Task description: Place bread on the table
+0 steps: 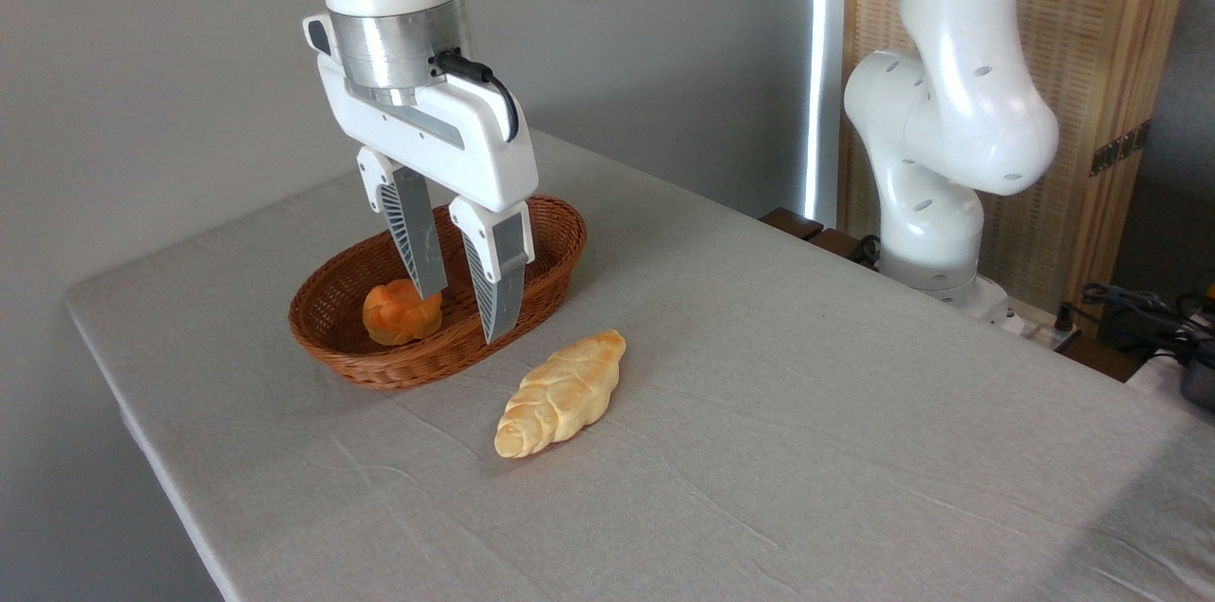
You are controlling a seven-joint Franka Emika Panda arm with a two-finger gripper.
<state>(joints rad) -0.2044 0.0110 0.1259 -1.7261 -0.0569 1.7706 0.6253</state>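
Camera view, end effector finger partly hiding bread, basket

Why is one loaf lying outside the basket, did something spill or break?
Nothing looks spilled or broken. The pale braided loaf lies whole on the table beside the basket. The orange bun sits inside, with the open gripper well above the table.
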